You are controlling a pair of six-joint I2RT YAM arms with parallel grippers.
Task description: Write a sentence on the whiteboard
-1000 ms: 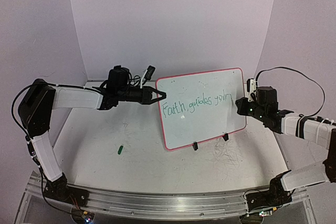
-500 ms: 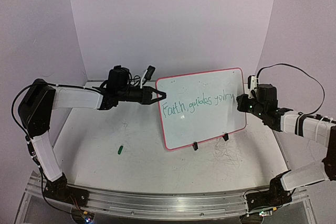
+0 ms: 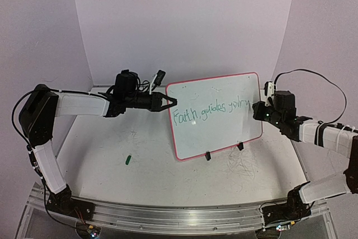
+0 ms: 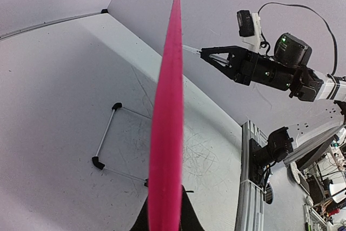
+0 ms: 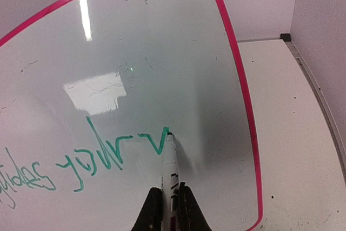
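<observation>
The small white whiteboard with a thin pink frame, the only one, stands on two black clip feet between the arms. The left gripper is clamped on its left edge. The right gripper, nearer the writing's end, pinches one white marker. The tip touches just right of the single green handwritten sentence, and bare board lies further right along the line

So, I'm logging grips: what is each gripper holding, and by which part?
Left gripper: the whiteboard, by its left edge. Right gripper: a green marker, by the rear of its barrel.
</observation>
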